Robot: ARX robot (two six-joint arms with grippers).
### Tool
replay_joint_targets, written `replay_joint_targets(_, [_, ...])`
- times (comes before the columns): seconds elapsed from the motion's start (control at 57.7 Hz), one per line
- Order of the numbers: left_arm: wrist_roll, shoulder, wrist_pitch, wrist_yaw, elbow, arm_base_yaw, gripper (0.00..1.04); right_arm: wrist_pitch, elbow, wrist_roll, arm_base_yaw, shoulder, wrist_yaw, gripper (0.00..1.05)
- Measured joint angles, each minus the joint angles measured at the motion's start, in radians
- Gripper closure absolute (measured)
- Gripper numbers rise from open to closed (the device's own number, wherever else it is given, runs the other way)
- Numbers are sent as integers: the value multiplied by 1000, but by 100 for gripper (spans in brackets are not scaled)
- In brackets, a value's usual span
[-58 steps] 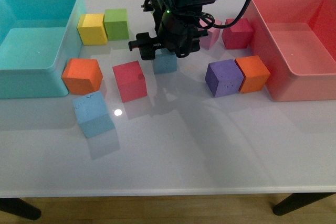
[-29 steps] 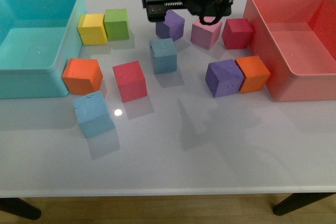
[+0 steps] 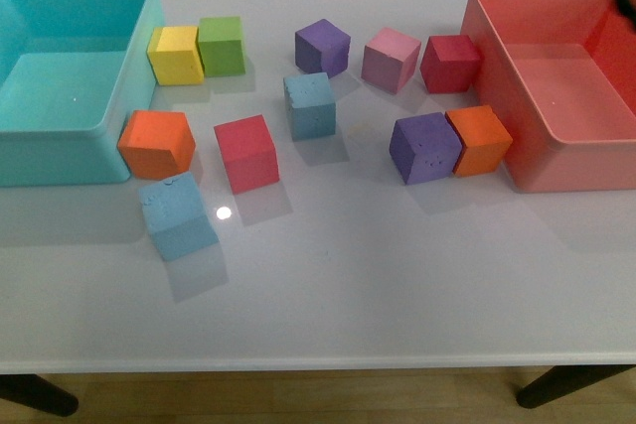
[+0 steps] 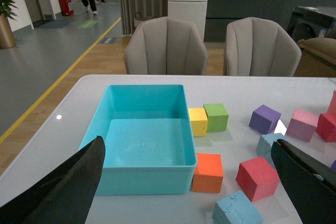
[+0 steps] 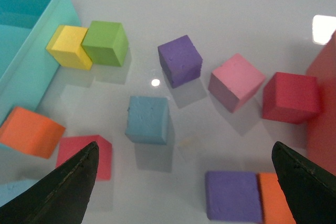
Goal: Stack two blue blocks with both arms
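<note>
The arm has left the upper centre. Centre blue block (image 3: 309, 104) and lower-left blue block (image 3: 177, 215) lie apart, unmoved. Left gripper (image 4: 186, 145) and right gripper (image 5: 185, 145) gape empty.

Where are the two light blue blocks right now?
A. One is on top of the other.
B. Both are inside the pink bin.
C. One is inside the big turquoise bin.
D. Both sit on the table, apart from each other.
D: the far blue block and the near blue block each rest on the white table, with a red block between them.
</note>
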State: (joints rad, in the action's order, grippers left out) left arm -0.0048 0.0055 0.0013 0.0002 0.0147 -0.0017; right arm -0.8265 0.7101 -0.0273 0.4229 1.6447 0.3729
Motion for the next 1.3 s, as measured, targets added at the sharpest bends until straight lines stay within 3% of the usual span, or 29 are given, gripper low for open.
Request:
replay_joint_targets(0.035, [0,0,0,0,0,0,9,-104,-83,5,-25,-49,0,38])
replay_joint_targets(0.121, [0,0,0,0,0,0,9,-195,-204,11,-74,-135,-25,52])
replay_joint_targets(0.398, [0,0,0,0,0,0,9,-191,-460,25,-198,-369,-161,103])
replay_joint_targets(0.606, [0,0,0,0,0,0,9,-193,-593,24,-276,-505,-229,103])
replay_joint_targets(0.866, [0,0,0,0,0,0,9,-42,-665,24,-330,-716,-285,103])
replay_joint_targets(0.918, [0,0,0,0,0,0,9,14,-679,24,-386,-782,-360,103])
replay_joint_targets(0.97, [0,0,0,0,0,0,9,60,-684,24,-413,-837,-365,103])
replay_joint_targets(1.299, [0,0,0,0,0,0,9,288,-686,24,-419,-1096,-373,103])
